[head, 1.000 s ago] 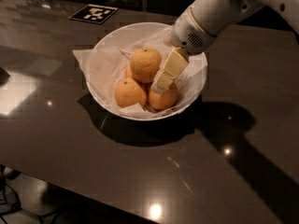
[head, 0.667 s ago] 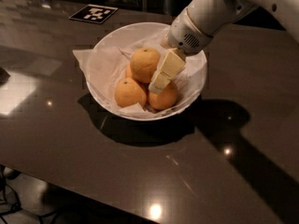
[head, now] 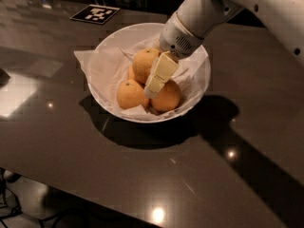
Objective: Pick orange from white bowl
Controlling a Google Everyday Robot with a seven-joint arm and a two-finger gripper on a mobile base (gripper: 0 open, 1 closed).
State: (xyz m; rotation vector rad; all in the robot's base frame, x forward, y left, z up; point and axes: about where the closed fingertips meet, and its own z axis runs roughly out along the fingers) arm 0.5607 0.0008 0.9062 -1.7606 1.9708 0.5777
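Dark glossy tabletop [head: 71, 141] is reflecting ceiling lights. My claw [head: 159, 77] is reaching into the white bowl [head: 110, 41] and lying against the orange [head: 142, 63], which is sitting atop other oranges [head: 130, 94] on crumpled paper [head: 97, 68]. The claw is standing wide open. A black-and-white patterned marker tag [head: 95, 14] is lying behind.

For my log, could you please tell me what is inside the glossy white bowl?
The white bowl holds a crumpled paper liner and at least three matte oranges; the cream gripper, low among them, hides whatever lies beneath.
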